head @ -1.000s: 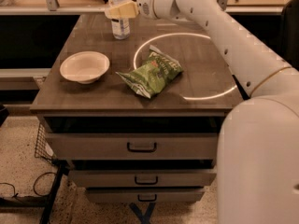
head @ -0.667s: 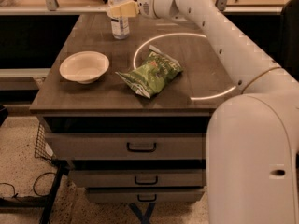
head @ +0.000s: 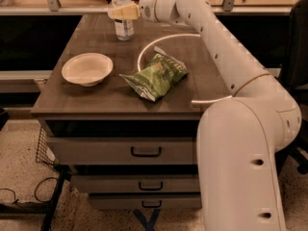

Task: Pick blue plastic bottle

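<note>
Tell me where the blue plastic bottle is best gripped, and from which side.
Around its mid-body, below the shoulder, coming level from the view's right. The blue plastic bottle stands upright near the table's far edge, a slim round column; the bowl and chip bag lie nearer the camera, off that path. The gripper is above that height at the bottle.

Logged hand (head: 124, 12) at far left of counter (head: 96, 96), lying across upper part of blue plastic bottle (head: 124, 29) and covering the band below its shoulder. Cannot read bottle label: too small and blurred. Cannot read print on green chip bag (head: 156, 76) either. Lost counter's near right corner and right ends of drawers (head: 120, 150) behind robot arm (head: 240, 153). Noted arm's lower housing cut off by bottom edge. Glimpsed wire basket (head: 44, 148) at left, partly behind drawer unit.
</note>
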Action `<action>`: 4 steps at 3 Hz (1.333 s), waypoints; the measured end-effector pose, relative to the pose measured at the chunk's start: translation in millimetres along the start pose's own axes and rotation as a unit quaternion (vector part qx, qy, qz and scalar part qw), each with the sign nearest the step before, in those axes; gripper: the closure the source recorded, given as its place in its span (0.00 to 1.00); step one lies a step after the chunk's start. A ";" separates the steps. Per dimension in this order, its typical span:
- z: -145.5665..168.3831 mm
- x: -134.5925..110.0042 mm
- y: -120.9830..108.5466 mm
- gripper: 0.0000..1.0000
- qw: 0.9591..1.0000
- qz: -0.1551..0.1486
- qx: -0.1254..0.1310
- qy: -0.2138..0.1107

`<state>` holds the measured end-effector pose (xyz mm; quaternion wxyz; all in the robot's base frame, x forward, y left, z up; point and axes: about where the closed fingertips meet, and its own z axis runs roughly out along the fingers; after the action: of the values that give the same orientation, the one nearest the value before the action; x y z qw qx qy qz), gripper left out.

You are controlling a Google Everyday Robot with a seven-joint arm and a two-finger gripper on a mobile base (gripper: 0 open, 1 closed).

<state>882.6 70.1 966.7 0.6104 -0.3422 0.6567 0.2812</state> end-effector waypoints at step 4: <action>33.4 16.5 -7.9 0.00 0.999 -0.006 0.033 -0.032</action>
<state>908.8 89.8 947.4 0.6440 -0.3162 0.6436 0.2665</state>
